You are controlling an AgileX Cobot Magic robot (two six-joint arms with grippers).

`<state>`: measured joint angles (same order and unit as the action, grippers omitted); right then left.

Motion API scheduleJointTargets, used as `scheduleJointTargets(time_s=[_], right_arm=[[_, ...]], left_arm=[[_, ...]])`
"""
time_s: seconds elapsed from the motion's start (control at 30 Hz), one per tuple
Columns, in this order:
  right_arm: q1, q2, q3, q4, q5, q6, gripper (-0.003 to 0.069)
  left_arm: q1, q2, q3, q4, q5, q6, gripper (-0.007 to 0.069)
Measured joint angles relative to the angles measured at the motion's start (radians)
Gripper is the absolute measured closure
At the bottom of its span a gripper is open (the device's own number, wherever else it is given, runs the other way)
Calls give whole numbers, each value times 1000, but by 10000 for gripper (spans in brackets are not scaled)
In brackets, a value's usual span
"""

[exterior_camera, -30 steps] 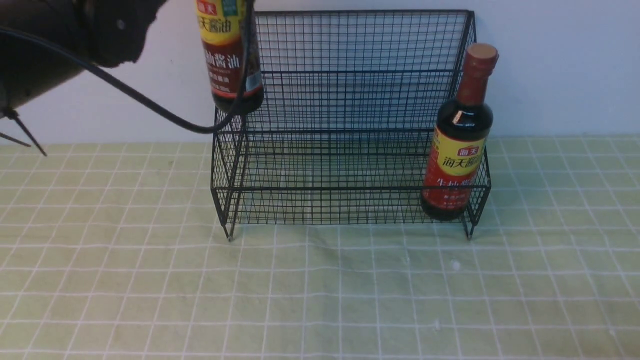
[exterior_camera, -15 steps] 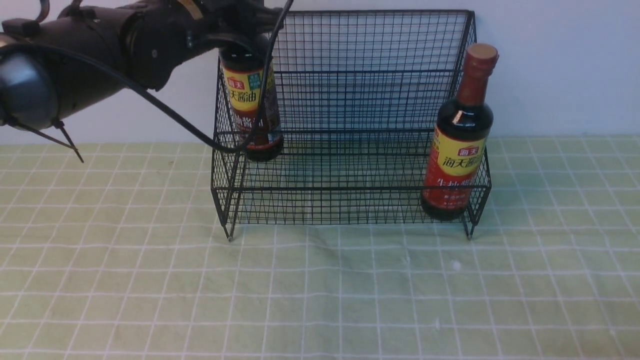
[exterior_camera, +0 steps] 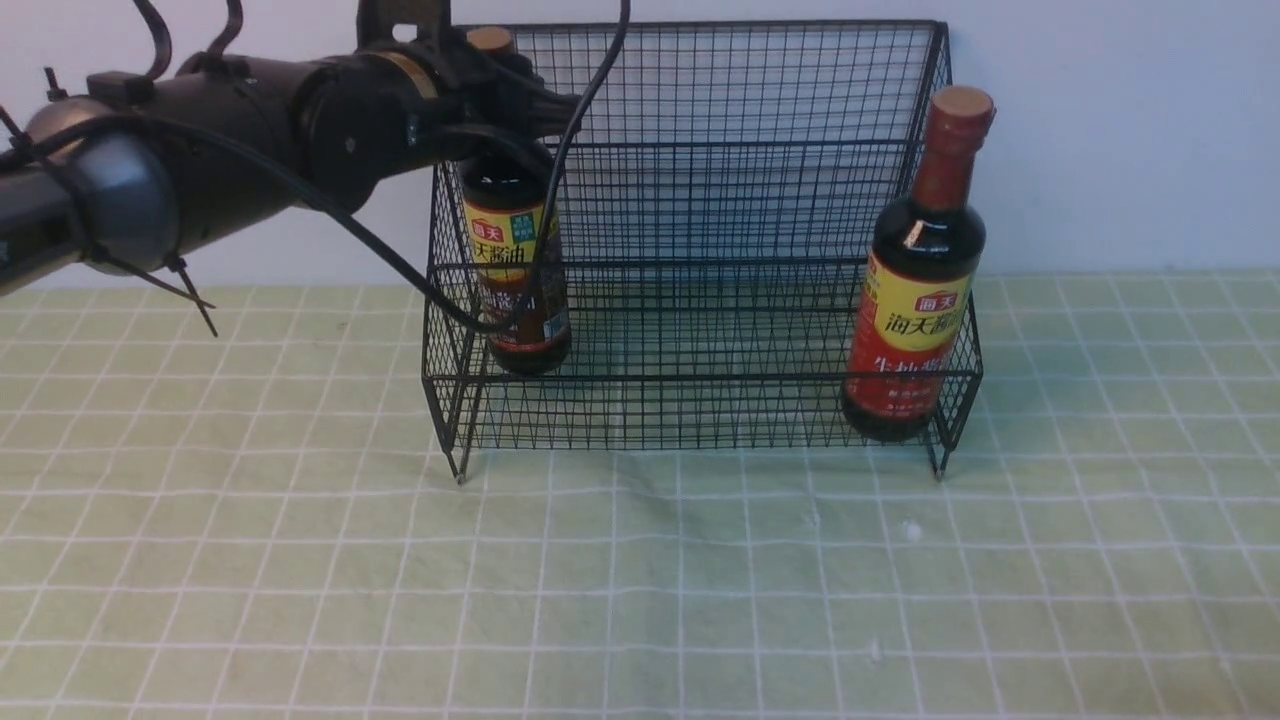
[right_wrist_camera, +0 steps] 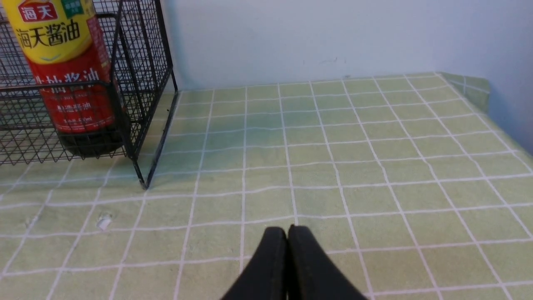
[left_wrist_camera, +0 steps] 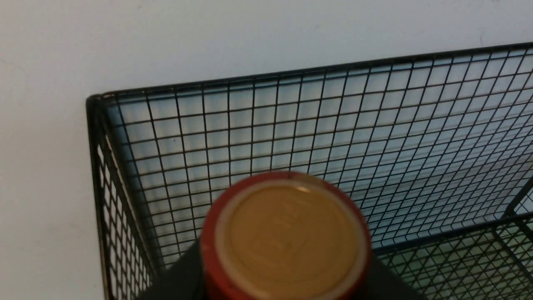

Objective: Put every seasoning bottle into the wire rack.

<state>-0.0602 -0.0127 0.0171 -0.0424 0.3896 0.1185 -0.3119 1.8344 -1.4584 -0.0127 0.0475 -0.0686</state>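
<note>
Nearly finished, judging by how things stand. Red-label bottle (exterior_camera: 915, 300) already upright in the front right corner of the wire rack (exterior_camera: 700, 200), base low behind the front rail, cap (exterior_camera: 962, 103) poking above the sloped side. Brown-label bottle (exterior_camera: 512, 270) upright at the rack's far left, inside the mesh, base about level with the upper step; cannot tell whether resting on the wire or a shade above it. Left gripper (exterior_camera: 490, 95) wrapped around that bottle's neck just under the cap, clamped on it, so not yet let go. Left to do, probably: settle the base, release, lift the arm clear of the rack's tall back. Right gripper (right_wrist_camera: 287, 237) well away over the tablecloth (right_wrist_camera: 333, 146), fingers pressed together, holding nothing.

Rack: thin black wire in a fine square grid, two stepped shelves, tall flat back, slanted side panels, short pin legs; see-through and rigid-looking. Bottles: dark glossy glass, rounded shoulders narrowing to slim reddish-brown necks, flat round tan-topped caps, as the left wrist view shows from above (left_wrist_camera: 287, 237). Labels smooth, yellow on top with Chinese characters. Cloth pale green with a white grid, slightly rumpled near the rack's front. Wall plain and matte.
</note>
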Motion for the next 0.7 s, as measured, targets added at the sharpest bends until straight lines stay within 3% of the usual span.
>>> scheduleJointTargets(time_s=[0.23,0.43,0.6,0.7], right_arm=[[0,0,0,0,0,0,673],[0,0,0,0,0,0,673],[0,0,0,0,0,0,673],[0,0,0,0,0,0,673]], left_arm=[[0,-47,-2,0,100,2,193],[0,-179,-2,0,200,55,179],[0,-317,-9,0,286,86,230],[0,-426,-11,1,382,88,354]])
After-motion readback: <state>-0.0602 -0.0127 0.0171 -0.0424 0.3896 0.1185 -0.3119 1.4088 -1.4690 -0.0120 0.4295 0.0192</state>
